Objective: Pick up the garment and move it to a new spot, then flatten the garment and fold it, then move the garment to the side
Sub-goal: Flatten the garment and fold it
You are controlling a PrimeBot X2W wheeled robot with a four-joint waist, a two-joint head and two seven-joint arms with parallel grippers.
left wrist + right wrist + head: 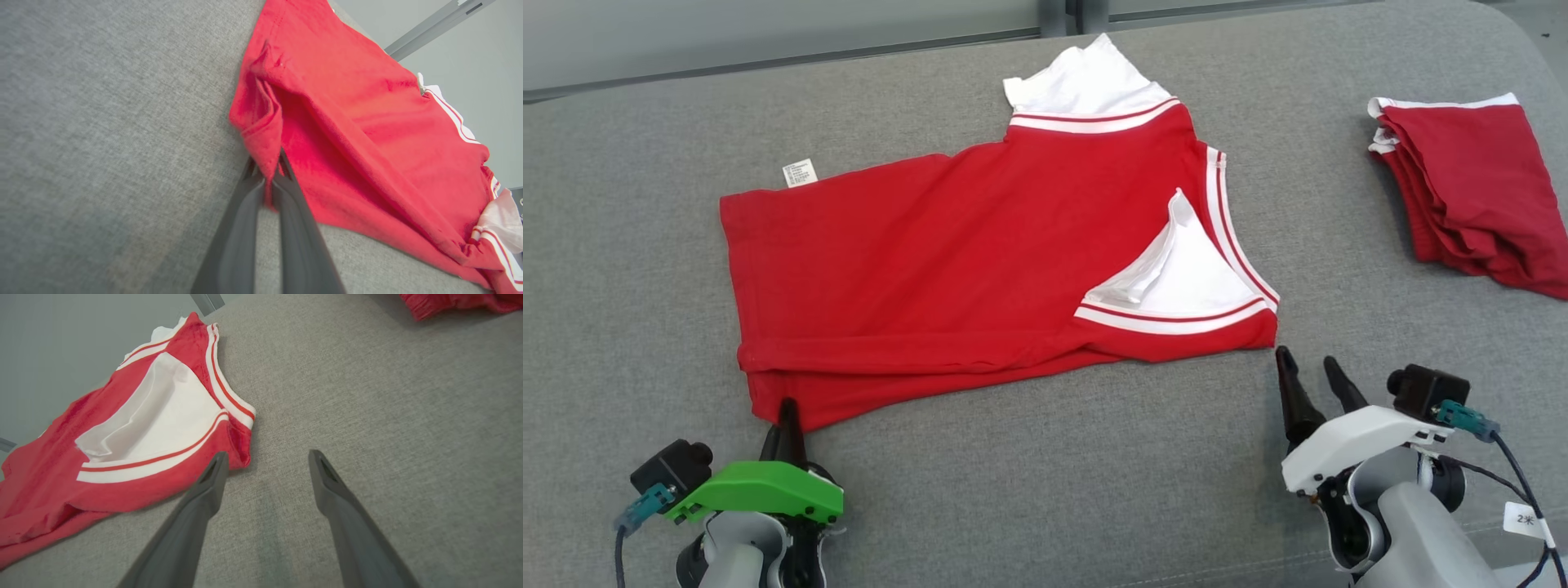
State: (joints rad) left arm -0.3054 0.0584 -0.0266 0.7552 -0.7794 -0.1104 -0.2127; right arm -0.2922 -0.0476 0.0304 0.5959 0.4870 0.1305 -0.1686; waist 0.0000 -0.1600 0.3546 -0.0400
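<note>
Lying mid-frame on the grey cushion (1013, 490): your red garment (980, 261), flattened, one long fold apparently made. Left pincer (786, 411) clamped on its lower-left hem corner (261, 147); right pincer (1307, 359) wide, empty, beside the sleeve (1176, 282). Outstanding: further folds, move aside.

Red garment (947, 261), white sleeves, red-and-white striped trim. Spread mostly flat, near long edge doubled over. Hem corner puckered, pinched between fingers of left gripper (786, 408). Sleeve-end corner just beside wide-spread right gripper (1307, 359).
</note>
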